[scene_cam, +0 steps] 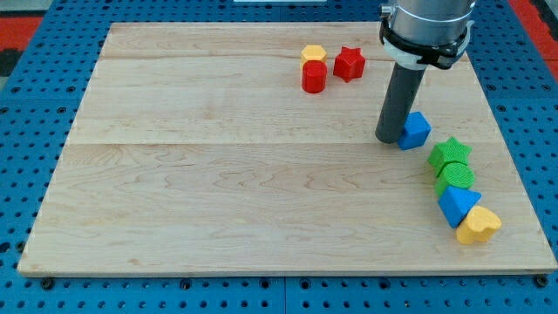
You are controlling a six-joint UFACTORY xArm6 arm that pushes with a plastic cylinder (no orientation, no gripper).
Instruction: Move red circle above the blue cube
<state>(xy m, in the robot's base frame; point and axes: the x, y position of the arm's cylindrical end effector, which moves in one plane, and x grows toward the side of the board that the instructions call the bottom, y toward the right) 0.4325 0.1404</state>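
The red circle, a short red cylinder, stands near the view's top, right of centre. A yellow block touches it from above and a red star sits just to its right. The blue cube lies further right and lower. My tip rests on the board right against the blue cube's left side, well below and to the right of the red circle.
A chain of blocks runs down the right edge: a green star, a green cylinder, a blue triangle and a yellow heart. The wooden board lies on a blue pegboard.
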